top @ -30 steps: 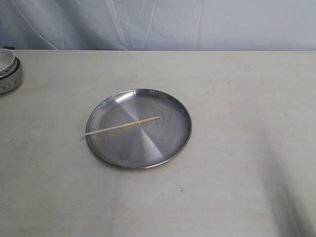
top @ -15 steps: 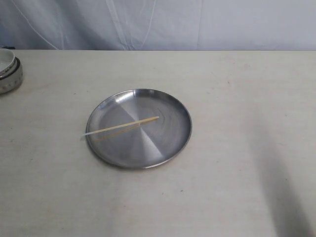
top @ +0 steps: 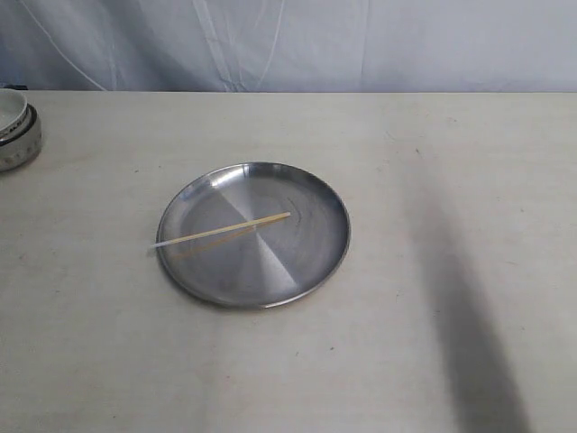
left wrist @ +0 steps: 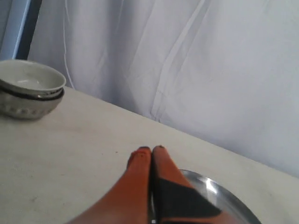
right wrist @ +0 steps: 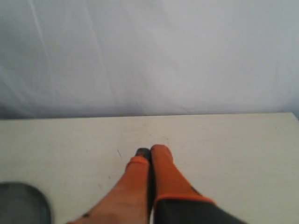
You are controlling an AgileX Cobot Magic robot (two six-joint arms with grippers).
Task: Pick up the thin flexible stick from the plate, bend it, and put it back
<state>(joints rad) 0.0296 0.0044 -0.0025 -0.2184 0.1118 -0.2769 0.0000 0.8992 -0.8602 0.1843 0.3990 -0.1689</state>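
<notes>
both your jaws are pressed together; the stick [top: 221, 233] lies straight on the plate [top: 315, 262], one tip overhanging the rim.

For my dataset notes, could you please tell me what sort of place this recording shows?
Most likely a staged lab tabletop rather than a kitchen: a pale table backed by a hung white cloth, with a steel plate, a thin stick lying on it, and stacked bowls at the edge.
</notes>
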